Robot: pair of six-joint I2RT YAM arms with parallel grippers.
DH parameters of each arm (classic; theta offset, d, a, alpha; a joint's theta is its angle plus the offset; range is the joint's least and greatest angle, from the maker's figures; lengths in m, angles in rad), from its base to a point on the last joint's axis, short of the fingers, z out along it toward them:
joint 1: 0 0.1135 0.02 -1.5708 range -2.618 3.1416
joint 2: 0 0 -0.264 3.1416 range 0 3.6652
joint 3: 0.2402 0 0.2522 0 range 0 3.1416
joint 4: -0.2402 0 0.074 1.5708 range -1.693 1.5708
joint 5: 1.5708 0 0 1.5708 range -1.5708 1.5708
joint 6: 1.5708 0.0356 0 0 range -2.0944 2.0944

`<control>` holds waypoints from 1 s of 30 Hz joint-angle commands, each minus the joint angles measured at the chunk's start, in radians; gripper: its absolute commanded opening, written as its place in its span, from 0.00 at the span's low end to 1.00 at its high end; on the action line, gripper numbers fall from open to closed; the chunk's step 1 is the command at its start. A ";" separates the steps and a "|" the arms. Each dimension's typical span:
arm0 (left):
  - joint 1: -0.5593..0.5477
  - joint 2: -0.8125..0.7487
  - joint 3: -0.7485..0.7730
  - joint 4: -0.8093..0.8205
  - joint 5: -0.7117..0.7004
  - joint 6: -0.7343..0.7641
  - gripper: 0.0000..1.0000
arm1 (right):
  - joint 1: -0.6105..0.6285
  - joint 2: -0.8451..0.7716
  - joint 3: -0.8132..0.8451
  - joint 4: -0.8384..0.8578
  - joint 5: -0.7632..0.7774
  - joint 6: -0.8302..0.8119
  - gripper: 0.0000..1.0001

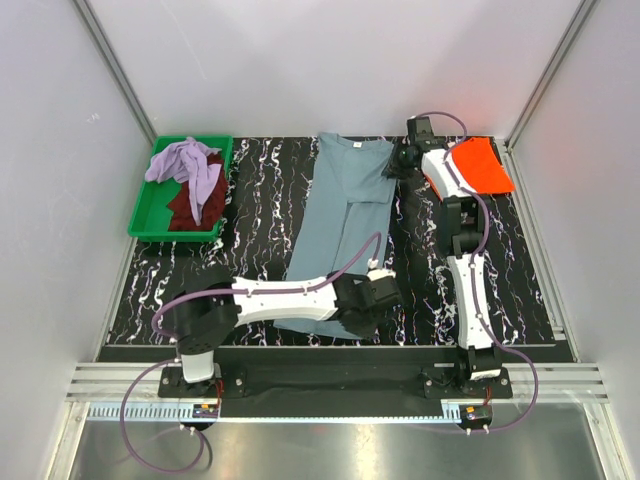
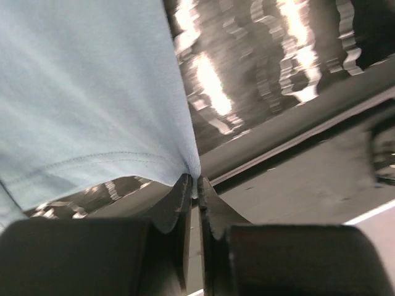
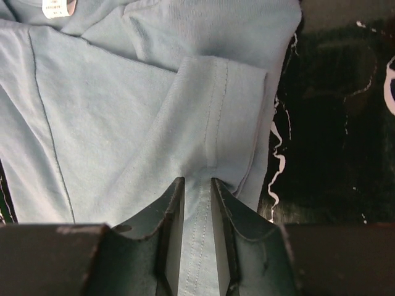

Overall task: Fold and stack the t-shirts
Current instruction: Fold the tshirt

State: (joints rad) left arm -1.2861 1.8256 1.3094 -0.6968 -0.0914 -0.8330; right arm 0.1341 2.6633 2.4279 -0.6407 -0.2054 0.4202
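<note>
A dusty blue-grey t-shirt lies lengthwise on the marbled black table, its right side folded in. My left gripper is at the shirt's near right hem corner. In the left wrist view the jaws stand almost together, pinching that corner of the cloth. My right gripper is at the far right of the shirt; in its wrist view it is part open at a puckered ridge of the sleeve. A folded bright orange t-shirt lies at the far right.
A green tray at the far left holds a crumpled lavender shirt and a dark maroon one. White walls close in the table on three sides. A metal rail runs along the near edge by the arm bases.
</note>
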 commanded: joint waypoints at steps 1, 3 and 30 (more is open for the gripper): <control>-0.010 0.024 0.098 0.011 0.067 0.011 0.15 | -0.033 0.040 0.039 -0.025 -0.029 -0.040 0.32; -0.004 0.026 0.122 -0.001 0.059 0.009 0.21 | -0.062 0.011 0.027 -0.014 -0.055 -0.028 0.33; 0.590 -0.572 -0.116 0.008 0.145 0.184 0.51 | -0.126 -0.273 -0.319 0.030 0.084 -0.411 0.00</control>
State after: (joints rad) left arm -0.7341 1.2907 1.2266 -0.7128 -0.0036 -0.7013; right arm 0.0116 2.3650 2.0789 -0.6147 -0.1829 0.0914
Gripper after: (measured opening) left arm 0.504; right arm 0.011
